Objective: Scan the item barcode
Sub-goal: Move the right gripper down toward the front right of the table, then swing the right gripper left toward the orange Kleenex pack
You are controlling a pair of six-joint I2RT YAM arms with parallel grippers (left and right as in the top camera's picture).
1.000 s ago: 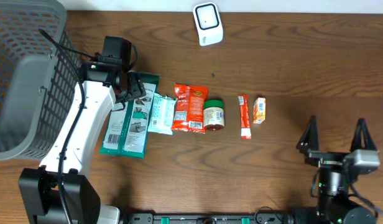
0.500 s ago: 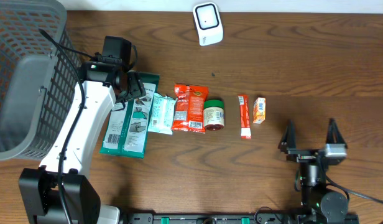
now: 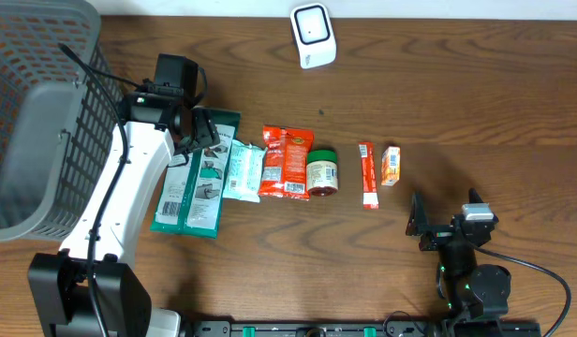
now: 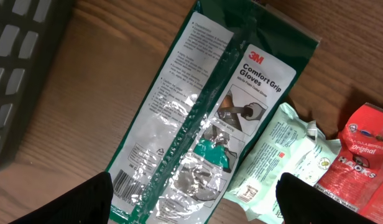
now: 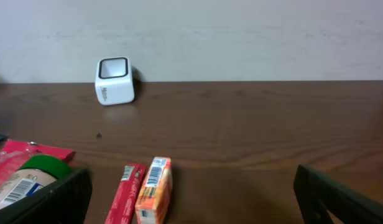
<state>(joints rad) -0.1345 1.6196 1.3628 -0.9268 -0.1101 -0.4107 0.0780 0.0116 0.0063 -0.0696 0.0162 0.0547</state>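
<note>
Overhead, grey basket [image 3: 45, 47] at far left, left tool [image 4: 194, 200] spread above glove pack [image 4: 204, 124], right tool [image 5: 191, 196] likewise spread.

**Overhead:** fixed high above, looking straight down. It takes in the whole wooden table [image 3: 476, 84], with the grey basket [image 3: 26, 56] at left, the white scanner [image 3: 313, 36] at the far edge and the row of goods between.

**Left wrist:** close, tilted steeply down over the 3M glove packet [image 4: 204, 124]. The pale green pouch [image 4: 285, 168] and red snack bag [image 4: 359, 162] are at right, and a basket corner is at upper left.

**Right wrist:** low, near table height, facing level across to the back wall [image 5: 241, 37]. The scanner is far, while the orange carton [image 5: 154, 190] and red stick packet [image 5: 126, 199] are near.

**Shared:** overhead covers both wrist fields. The two wrist views overlap at the snack bag.
</note>
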